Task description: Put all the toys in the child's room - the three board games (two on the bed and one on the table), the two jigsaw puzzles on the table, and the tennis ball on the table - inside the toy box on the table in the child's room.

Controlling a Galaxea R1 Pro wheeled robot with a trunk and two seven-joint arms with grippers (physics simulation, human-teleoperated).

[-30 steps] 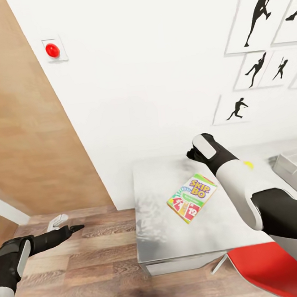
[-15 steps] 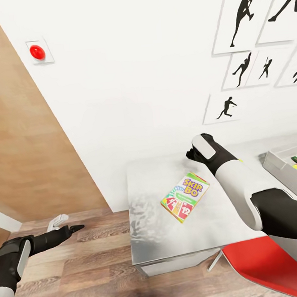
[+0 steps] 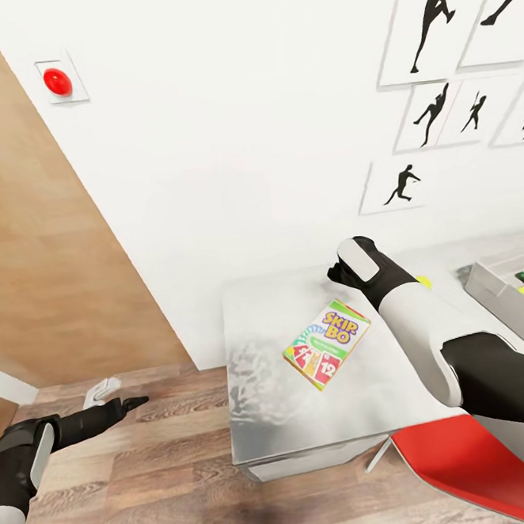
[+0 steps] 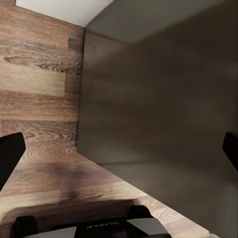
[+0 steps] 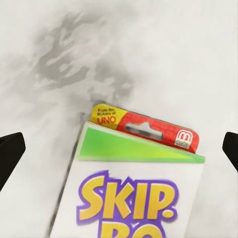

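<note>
the board game box (image 5: 136, 183) reads "skip-bo", with "uno" on its red tab.

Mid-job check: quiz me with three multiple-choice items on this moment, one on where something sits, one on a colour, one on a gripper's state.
1. The SKIP-BO box lies:
A on the table
B on the floor
C in the toy box

2. The round button on the wall is:
A green
B red
C blue

3. The right gripper is:
A shut on the box
B open over the box
C shut and empty

Answers: 1 A, it lies flat on the table top. 2 B, it shows red in the head view. 3 B, its fingertips stand wide apart at either side of the box.
</note>
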